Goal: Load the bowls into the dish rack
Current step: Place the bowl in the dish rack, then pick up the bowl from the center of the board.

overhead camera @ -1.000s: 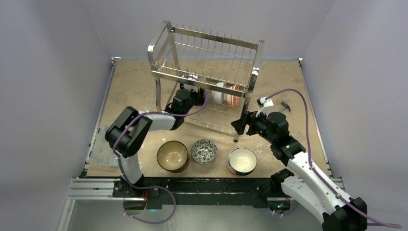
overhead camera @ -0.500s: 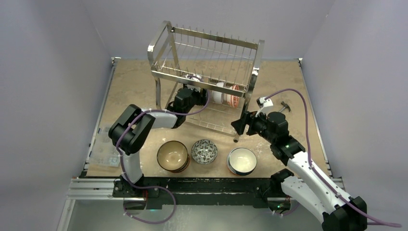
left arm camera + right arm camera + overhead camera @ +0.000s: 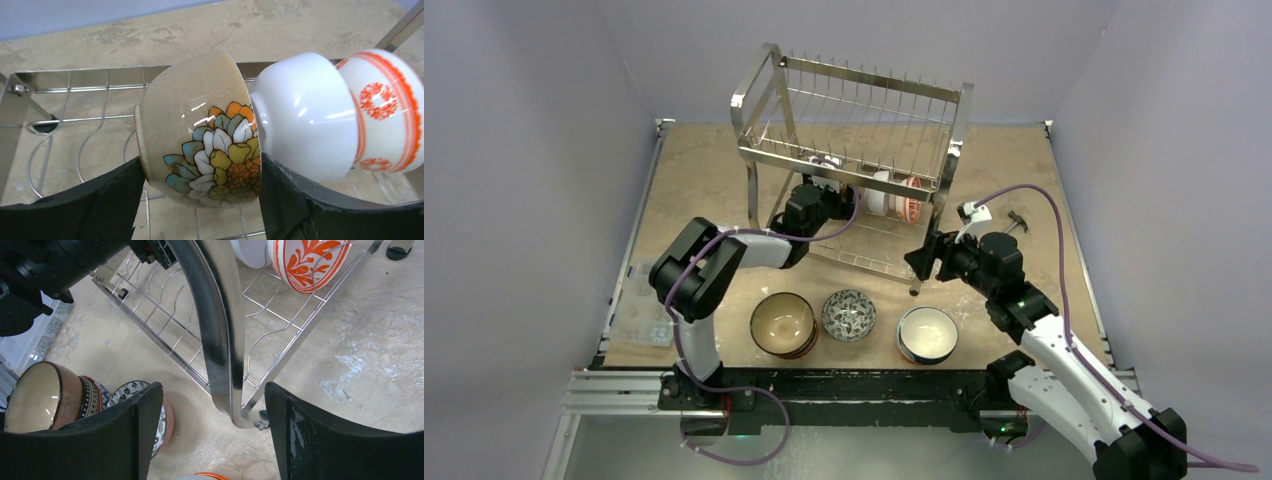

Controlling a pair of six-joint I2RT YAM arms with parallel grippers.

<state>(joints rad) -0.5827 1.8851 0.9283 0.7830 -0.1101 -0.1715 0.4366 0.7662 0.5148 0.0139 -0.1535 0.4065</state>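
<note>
The chrome dish rack (image 3: 854, 110) stands at the back of the table. My left gripper (image 3: 824, 190) reaches into its lower tier, open around a tan bowl with a painted flower (image 3: 200, 125). That bowl stands on edge, its rim against a white bowl (image 3: 305, 115), with an orange-patterned bowl (image 3: 385, 105) behind. My right gripper (image 3: 921, 262) is open, its fingers either side of the rack's front right leg (image 3: 220, 330) without touching it. Three bowls sit on the table in front: a brown one (image 3: 782, 324), a dark patterned one (image 3: 848, 314) and a white dark-rimmed one (image 3: 926, 334).
A clear plastic box (image 3: 639, 320) lies at the table's left edge. A small dark tool (image 3: 1016, 220) lies right of the rack. Grey walls enclose the table on three sides. The rack's upper tier (image 3: 864, 95) hangs over my left gripper.
My left arm's elbow has shifted slightly right and its wrist has pushed a little deeper into the rack. The right arm and the table bowls have not moved.
</note>
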